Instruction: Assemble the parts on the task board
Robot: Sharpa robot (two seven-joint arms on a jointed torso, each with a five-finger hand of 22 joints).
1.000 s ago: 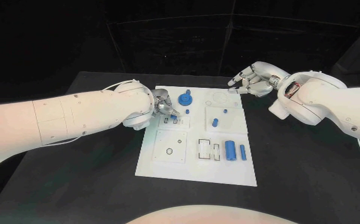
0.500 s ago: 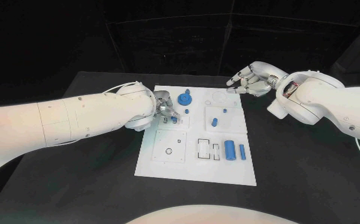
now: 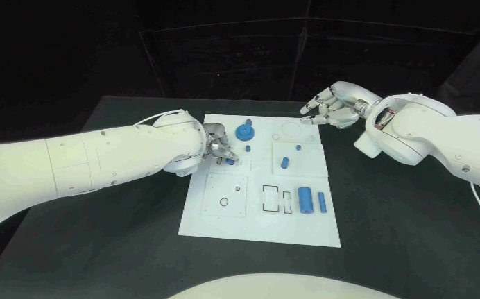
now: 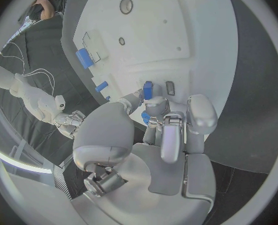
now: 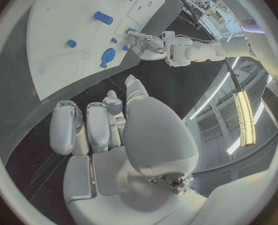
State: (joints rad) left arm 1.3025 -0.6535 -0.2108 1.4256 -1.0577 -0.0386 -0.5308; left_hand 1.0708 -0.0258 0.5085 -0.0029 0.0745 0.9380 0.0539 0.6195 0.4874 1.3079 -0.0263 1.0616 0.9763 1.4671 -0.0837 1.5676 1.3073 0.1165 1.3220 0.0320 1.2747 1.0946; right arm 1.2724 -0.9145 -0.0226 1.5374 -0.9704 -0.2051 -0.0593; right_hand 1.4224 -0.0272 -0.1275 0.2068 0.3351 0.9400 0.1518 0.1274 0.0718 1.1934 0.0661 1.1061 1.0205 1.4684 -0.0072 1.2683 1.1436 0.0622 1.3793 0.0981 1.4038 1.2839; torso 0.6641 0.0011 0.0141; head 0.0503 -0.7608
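1. Here, the left hand reaches over the far-left part of the white rectangular task board, fingers curled together. The left wrist view shows the silver fingertips pinching a small blue block-shaped part against the board, right beside a small dark slot.
2. A second small blue piece sits lower between the same fingers; whether it is gripped cannot be told.
3. Just beyond the left hand, a round blue disc part with a stub on top rests on the board's far section.
4. Toward the board's middle, a short blue peg-like part lies on a raised white square panel, with a tiny blue part near it.
5. Closer to the robot, a thick blue cylinder part lies beside a thin blue bar part, and left of them is a dark rectangular outline slot.
6. The right hand hovers above the black desk at the board's far-right corner, holding nothing. Its fingers are loosely bent and held apart, clear of the board.
7. A faint round recess marks the board near the right hand.
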